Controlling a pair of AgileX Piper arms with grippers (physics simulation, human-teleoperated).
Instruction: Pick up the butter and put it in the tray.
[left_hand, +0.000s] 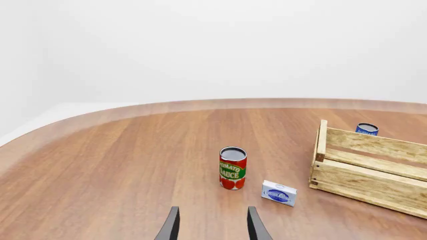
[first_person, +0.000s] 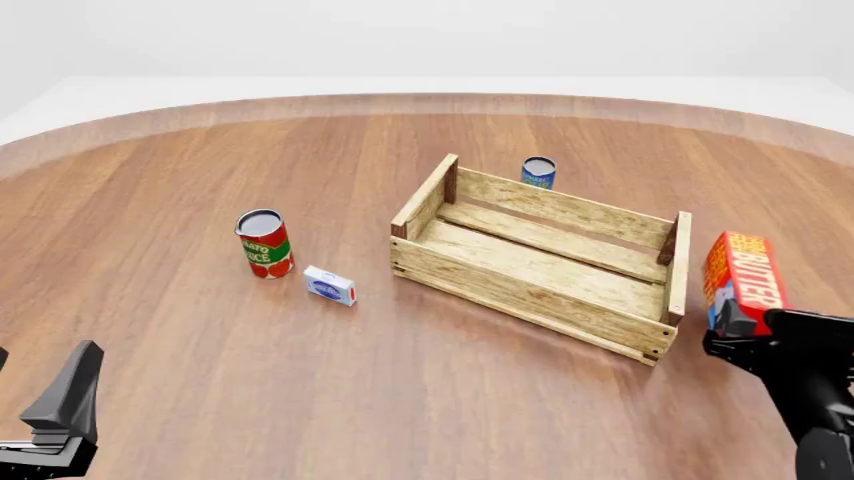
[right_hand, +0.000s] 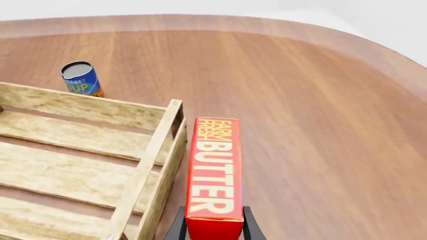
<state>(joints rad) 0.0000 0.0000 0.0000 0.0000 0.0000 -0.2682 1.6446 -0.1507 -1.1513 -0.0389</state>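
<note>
The right gripper (right_hand: 213, 227) is closed tight on the butter (right_hand: 215, 167). Its two black fingers pinch the near end of the carton, and the long red box sticks out ahead of them. The butter looks lifted off the table and sits just outside the tray (right_hand: 143, 167), right next to its near end board (first_person: 679, 262).

The job now is to carry the butter over that board and set it down inside. I think the carton should go up a bit first, so its far end does not bump the board. Then it can slide across toward the tray floor and come down slowly. Letting go should wait until the box is low.

The left gripper (left_hand: 212, 225) has its fingers apart and holds nothing. A tomato sauce can (left_hand: 232, 168) and a small white-and-blue box (left_hand: 279, 193) sit ahead of it.
</note>
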